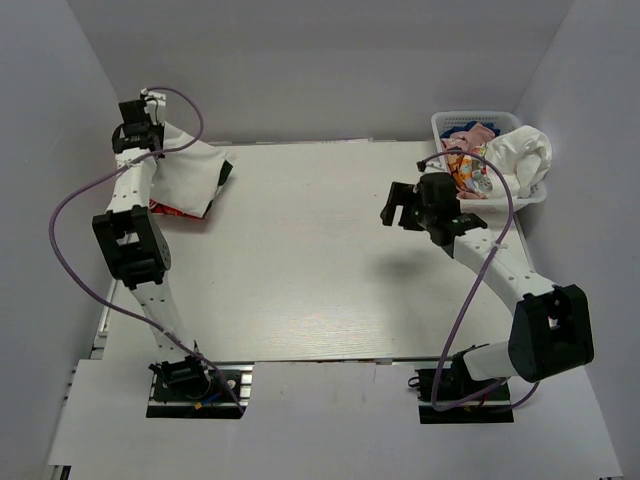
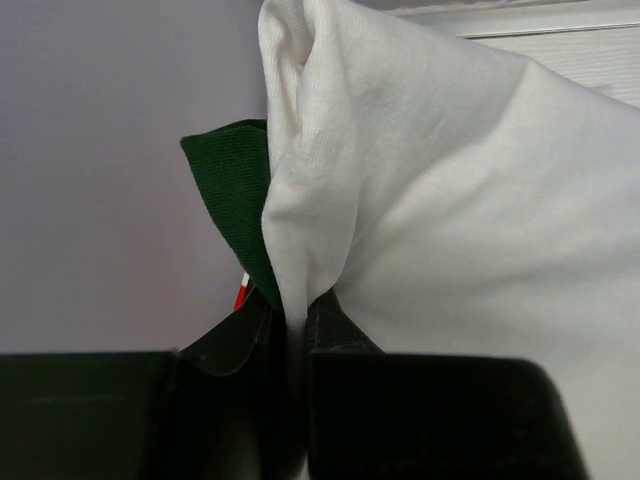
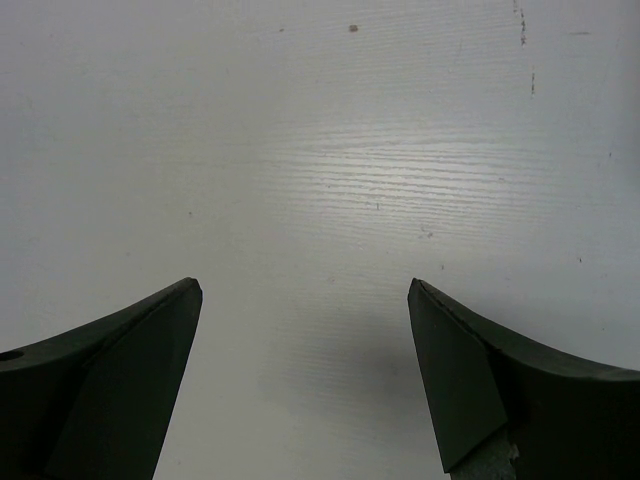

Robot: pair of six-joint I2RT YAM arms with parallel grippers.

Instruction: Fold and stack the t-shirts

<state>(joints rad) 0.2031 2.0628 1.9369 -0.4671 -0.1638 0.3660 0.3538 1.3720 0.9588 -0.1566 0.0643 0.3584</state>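
My left gripper (image 1: 150,130) is at the far left corner, shut on a fold of a white t-shirt (image 1: 185,170) that lies on top of a stack. In the left wrist view the white cloth (image 2: 450,200) is pinched between my fingers (image 2: 345,335), with a dark green t-shirt (image 2: 235,190) edge and a red-and-white bit (image 2: 241,296) behind it. In the top view the green (image 1: 225,177) and red-and-white (image 1: 170,209) edges show under the white one. My right gripper (image 1: 392,205) is open and empty over bare table (image 3: 320,150). More t-shirts (image 1: 520,155) fill the basket.
A white plastic lattice basket (image 1: 455,122) stands at the far right corner, heaped with white, pink and printed cloth. Grey walls close in the left, back and right sides. Purple cables loop along both arms.
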